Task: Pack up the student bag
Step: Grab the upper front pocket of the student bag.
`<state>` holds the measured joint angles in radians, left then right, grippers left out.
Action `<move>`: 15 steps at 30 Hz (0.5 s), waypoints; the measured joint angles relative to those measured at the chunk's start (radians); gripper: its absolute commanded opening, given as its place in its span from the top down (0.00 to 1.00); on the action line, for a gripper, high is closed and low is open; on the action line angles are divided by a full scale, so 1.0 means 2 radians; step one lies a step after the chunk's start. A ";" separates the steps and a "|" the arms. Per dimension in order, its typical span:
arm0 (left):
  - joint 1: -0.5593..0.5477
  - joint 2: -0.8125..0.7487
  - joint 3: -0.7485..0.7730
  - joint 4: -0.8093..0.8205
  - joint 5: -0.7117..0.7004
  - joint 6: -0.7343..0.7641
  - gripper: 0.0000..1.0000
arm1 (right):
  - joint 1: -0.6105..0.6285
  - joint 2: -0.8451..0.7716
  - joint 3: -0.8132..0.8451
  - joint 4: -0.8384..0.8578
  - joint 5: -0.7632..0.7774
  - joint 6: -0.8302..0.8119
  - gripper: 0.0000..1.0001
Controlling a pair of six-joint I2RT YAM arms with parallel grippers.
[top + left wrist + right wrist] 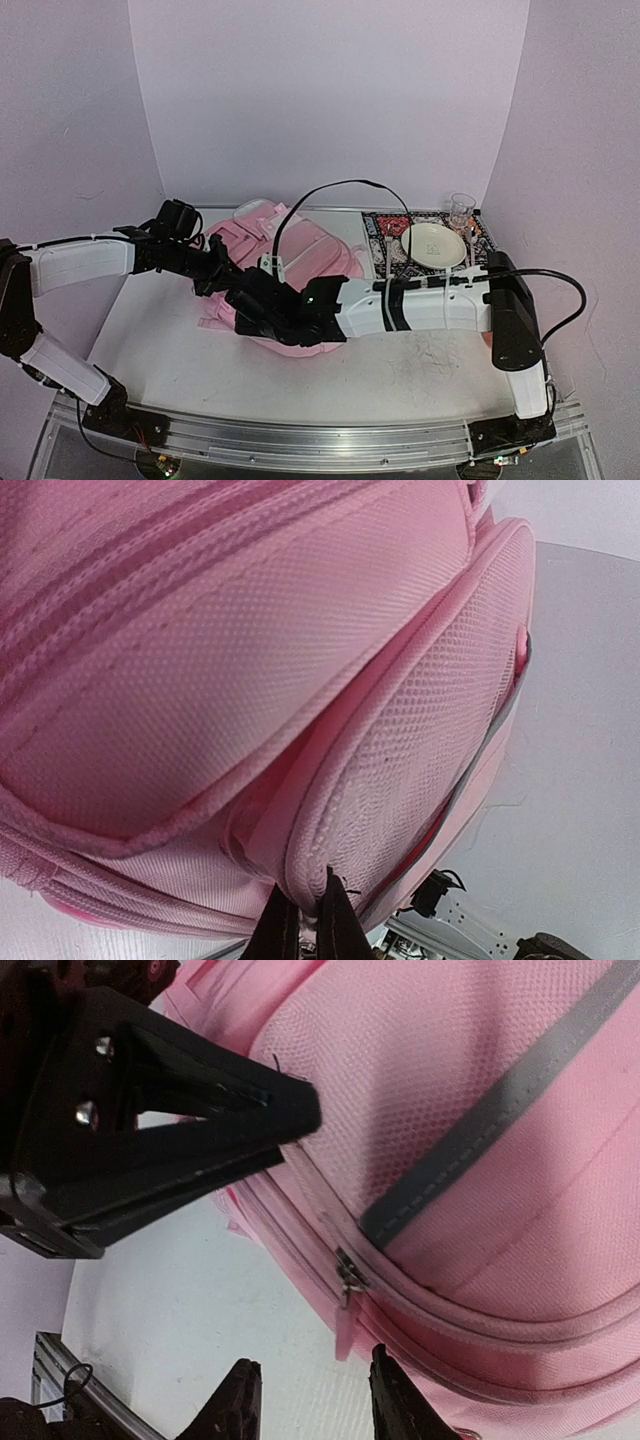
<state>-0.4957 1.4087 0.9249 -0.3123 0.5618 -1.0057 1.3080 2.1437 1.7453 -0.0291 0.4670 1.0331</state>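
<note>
left gripper (310,922) seemingly tight on student bag (250,660)

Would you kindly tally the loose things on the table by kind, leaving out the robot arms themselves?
Student bag: 1
Patterned mat: 1
Plate: 1
Glass: 1
Utensils: 2
Total: at least 6

student bag (318,255) mid-frame on table (420,372); plate (433,245) on mat (384,247) right of it; glass (461,208) behind plate.
</note>
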 measured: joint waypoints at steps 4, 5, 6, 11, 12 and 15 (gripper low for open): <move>0.000 -0.001 0.000 0.000 -0.001 -0.003 1.00 | -0.005 0.002 0.002 0.002 0.001 0.007 0.67; 0.000 -0.001 0.000 0.000 -0.001 -0.004 1.00 | -0.007 0.003 0.002 0.002 0.001 0.009 0.67; -0.001 -0.001 0.000 0.000 -0.002 -0.004 1.00 | -0.009 0.004 0.002 0.002 0.001 0.012 0.68; -0.001 -0.001 -0.001 0.002 -0.003 -0.007 1.00 | -0.018 0.009 0.002 0.003 -0.003 0.024 0.69; -0.001 -0.001 -0.001 0.003 -0.004 -0.007 1.00 | -0.018 0.010 0.003 0.003 -0.004 0.025 0.70; -0.001 -0.001 -0.002 0.003 -0.004 -0.007 1.00 | -0.019 0.017 0.010 0.003 -0.004 0.025 0.72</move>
<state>-0.4976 1.4071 0.9207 -0.3065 0.5537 -1.0203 1.2696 2.1775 1.7643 -0.0230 0.4586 1.0823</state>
